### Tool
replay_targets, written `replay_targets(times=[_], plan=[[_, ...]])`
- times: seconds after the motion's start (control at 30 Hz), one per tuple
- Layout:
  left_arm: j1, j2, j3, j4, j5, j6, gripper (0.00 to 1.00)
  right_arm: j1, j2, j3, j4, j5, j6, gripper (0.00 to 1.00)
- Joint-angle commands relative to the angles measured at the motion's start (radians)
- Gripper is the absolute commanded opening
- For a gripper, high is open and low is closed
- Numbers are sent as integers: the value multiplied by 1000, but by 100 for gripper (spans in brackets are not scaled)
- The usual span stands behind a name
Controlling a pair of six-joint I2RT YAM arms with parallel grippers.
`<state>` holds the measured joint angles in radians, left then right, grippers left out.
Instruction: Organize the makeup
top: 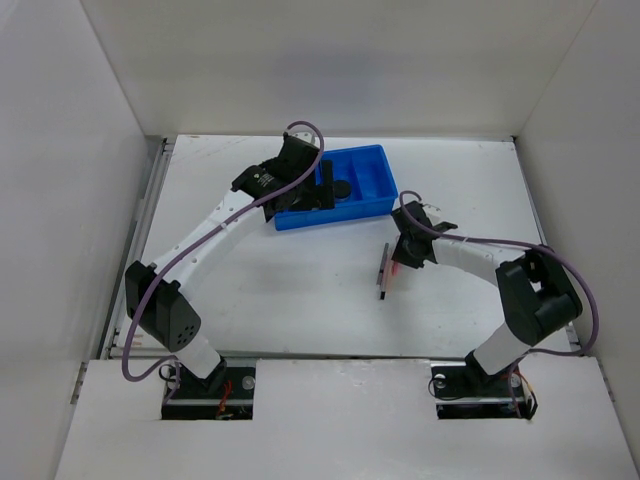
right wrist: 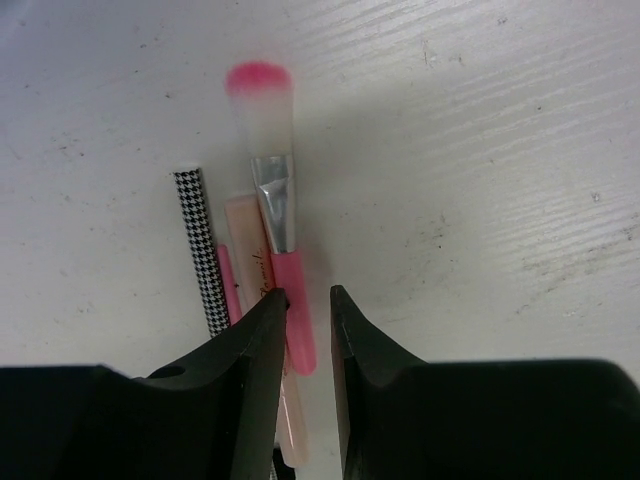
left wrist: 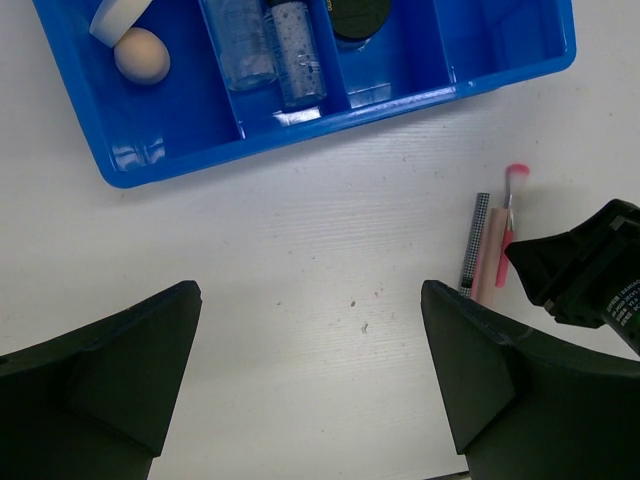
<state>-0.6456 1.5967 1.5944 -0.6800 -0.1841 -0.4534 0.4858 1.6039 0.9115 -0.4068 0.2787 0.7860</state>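
Pink-handled brush (right wrist: 285, 250), white bristles tipped pink, silver ferrule, lies flat on the white table (left wrist: 300, 260), outermost of a tight bundle. Beside it are a peach translucent tube (right wrist: 245, 240), a thin pink pencil (right wrist: 228, 285) and a black-and-white houndstooth pencil (right wrist: 200, 250). All run parallel and touch or nearly touch.

Right gripper (right wrist: 308, 295) is down over the brush's pink handle, jaws narrow, one finger each side. Can't tell if the pads are actually clamped on it. The left finger sits right against the tube, so the brush looks like the pick because its outer side is free. Risk: the neighbours get nudged or dragged along.

The sticks are well apart from the blue divided plastic tray (left wrist: 300, 130), which lies further back. In it:
- a tan egg-shaped sponge (left wrist: 141, 55) and a cream round puff (left wrist: 118, 18) share one compartment
- two small clear bottles (left wrist: 243, 45) lie side by side in the next
- a round black jar (left wrist: 360, 15) sits in the third

The end compartment shows only blue floor, probably kept for the sticks.

Left gripper (left wrist: 310, 370) is spread wide, holds nothing and hangs above bare table just in front of the tray, apparently parked out of the right arm's way.
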Motion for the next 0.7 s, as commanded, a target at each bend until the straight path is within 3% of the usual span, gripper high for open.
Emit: replay_targets(times=[0.0,0.53,0.67], plan=[[1,-6,-5,-4,-3,9,90,8,1,30,19,2,-2,30],[1,12,4,-4,-3,18,90,17,76,41,46,-36,-22,33],[1,12,4,-13,-3,18,90,17,76,41,46,-36,-22,23]])
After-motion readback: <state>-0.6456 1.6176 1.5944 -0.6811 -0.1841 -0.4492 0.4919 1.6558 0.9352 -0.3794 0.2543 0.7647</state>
